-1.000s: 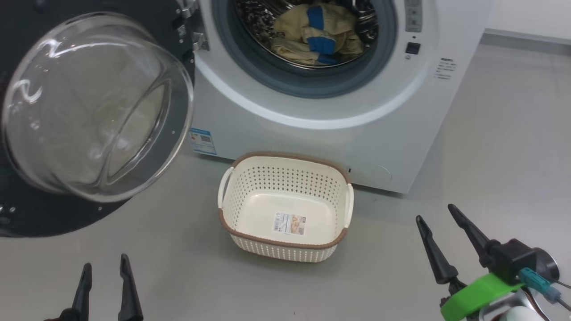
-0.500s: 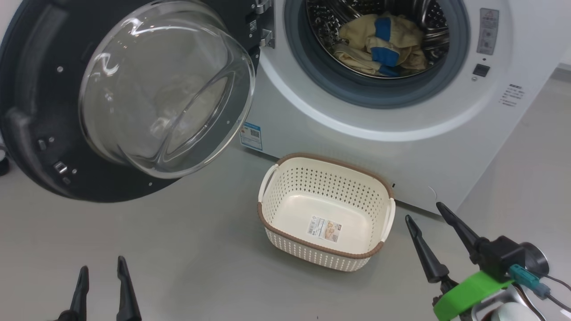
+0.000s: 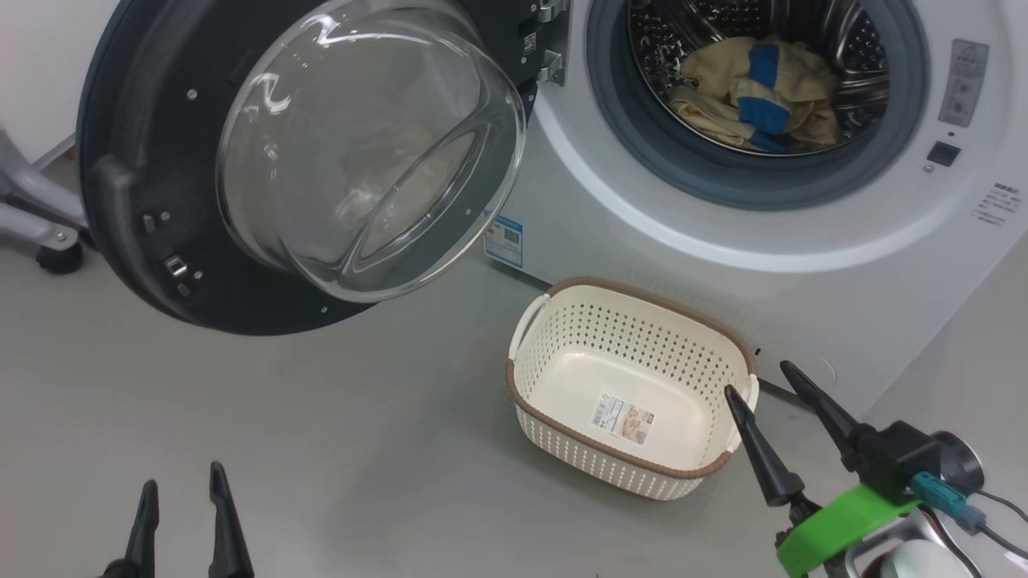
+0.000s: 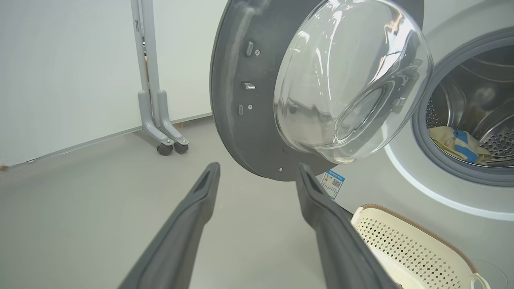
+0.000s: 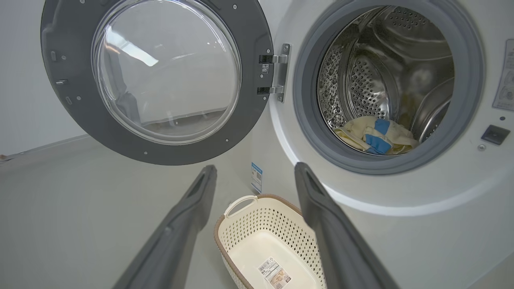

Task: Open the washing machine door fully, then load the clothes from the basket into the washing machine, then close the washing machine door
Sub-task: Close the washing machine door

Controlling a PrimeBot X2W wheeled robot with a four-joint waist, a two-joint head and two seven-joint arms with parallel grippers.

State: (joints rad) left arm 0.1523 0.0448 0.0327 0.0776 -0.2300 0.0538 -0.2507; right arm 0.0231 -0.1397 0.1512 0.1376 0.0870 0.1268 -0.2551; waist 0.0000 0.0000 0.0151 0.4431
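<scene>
Yellow-and-blue clothes (image 3: 755, 96) lie in the washing machine (image 3: 658, 265) drum, far right. Washing machine door (image 3: 144, 201) hangs wide open, far left. Basket (image 3: 610, 466) sits on floor (image 3: 321, 441) near the machine front, its label sticker (image 3: 622, 417) showing. Left gripper (image 3: 183, 475) near left, jaws wide, holding nothing. Right gripper (image 3: 758, 377) just beside basket, wide, holding nothing.
</scene>
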